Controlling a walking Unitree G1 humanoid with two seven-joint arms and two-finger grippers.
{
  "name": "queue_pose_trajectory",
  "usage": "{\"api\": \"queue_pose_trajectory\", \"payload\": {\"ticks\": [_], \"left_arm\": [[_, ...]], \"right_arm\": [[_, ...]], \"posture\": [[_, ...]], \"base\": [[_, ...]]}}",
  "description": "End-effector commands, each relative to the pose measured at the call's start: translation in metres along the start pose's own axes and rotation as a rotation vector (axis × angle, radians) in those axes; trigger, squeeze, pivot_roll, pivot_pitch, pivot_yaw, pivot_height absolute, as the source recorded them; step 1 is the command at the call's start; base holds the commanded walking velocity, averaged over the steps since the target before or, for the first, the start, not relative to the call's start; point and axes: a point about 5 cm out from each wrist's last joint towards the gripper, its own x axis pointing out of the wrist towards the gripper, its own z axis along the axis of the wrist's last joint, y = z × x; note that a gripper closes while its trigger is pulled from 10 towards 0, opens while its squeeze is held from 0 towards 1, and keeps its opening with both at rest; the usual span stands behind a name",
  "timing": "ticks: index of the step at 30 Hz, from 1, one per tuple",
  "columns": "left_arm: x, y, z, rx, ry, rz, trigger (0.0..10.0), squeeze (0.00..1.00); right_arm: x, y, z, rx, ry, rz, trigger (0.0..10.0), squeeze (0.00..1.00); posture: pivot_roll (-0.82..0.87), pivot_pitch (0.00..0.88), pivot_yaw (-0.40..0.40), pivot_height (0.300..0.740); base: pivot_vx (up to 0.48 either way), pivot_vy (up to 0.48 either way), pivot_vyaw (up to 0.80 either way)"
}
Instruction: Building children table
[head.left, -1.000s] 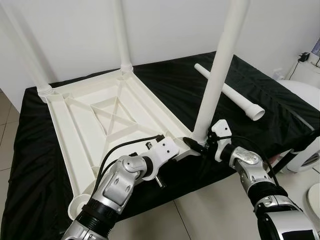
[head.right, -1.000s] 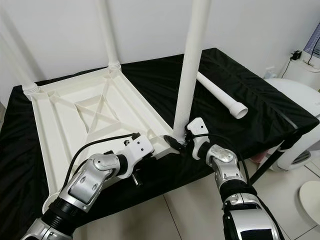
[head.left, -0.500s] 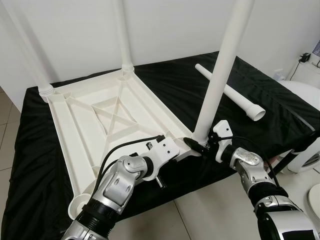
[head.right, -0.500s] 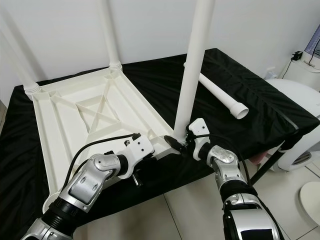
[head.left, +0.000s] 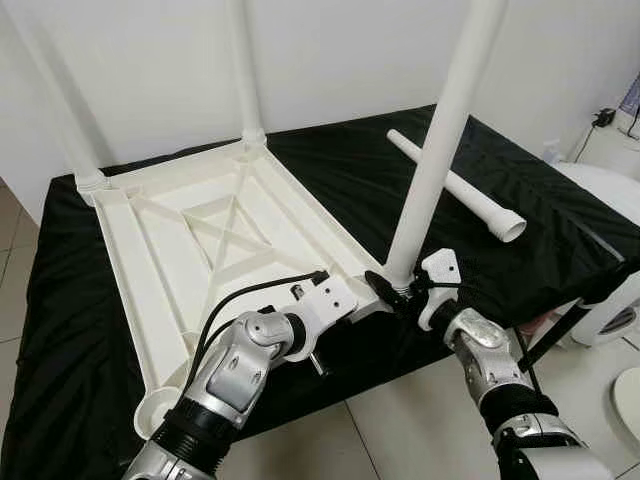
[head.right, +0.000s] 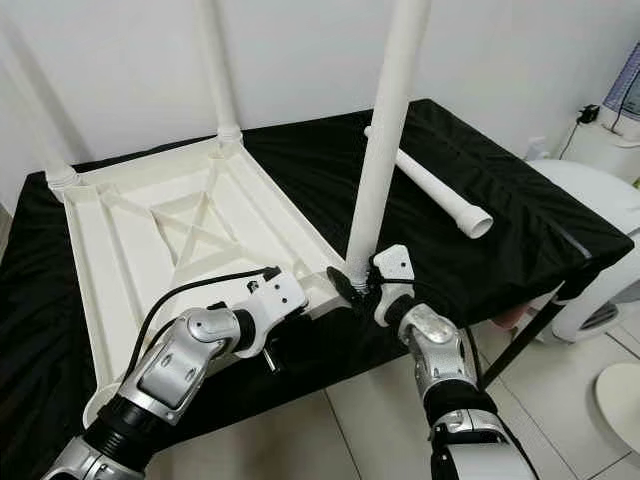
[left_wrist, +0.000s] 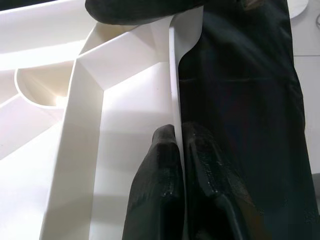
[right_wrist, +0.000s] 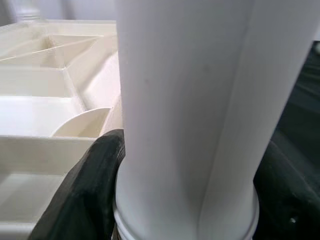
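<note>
The white tabletop (head.left: 200, 250) is laid upside down on a black cloth (head.left: 350, 170). Its near short rim is pinched between the left gripper (left_wrist: 180, 145) fingers, pressed together on the thin wall. Just to that gripper's right, the near-right leg (head.left: 440, 140) is clamped at its base by the right gripper (head.left: 392, 292), one black finger on each side; the leg stands slightly tilted in the corner socket. A loose leg (head.left: 460, 185) is seen lying on the cloth beyond the right gripper.
</note>
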Motion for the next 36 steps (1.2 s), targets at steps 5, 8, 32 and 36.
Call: {"api": "queue_pose_trajectory", "payload": {"ticks": [5, 8, 32, 36], "left_arm": [[0.0, 0.0, 0.004, 0.015, -0.017, 0.05, 10.0, 0.0], [0.0, 0.001, 0.004, 0.013, -0.017, 0.051, 10.0, 0.0], [-0.001, 0.001, 0.003, 0.008, -0.013, 0.058, 10.0, 0.0], [-0.001, 0.001, 0.003, 0.007, -0.012, 0.059, 10.0, 0.0]], "right_arm": [[0.008, 0.019, 0.0, 0.061, 0.018, -0.193, 10.0, 0.0], [0.01, 0.022, 0.002, 0.08, 0.014, -0.245, 10.0, 0.0], [0.02, 0.053, 0.018, 0.073, 0.003, -0.572, 10.0, 0.05], [0.02, 0.054, 0.017, 0.086, 0.006, -0.566, 10.0, 0.23]], "posture": [[-0.12, 0.036, 0.046, 0.74], [-0.12, 0.043, 0.047, 0.74], [-0.12, 0.052, 0.049, 0.74], [-0.12, 0.053, 0.049, 0.74]], "base": [[0.0, 0.0, 0.0], [0.0, 0.0, 0.0], [0.0, 0.0, 0.0], [0.0, 0.0, 0.0]]}}
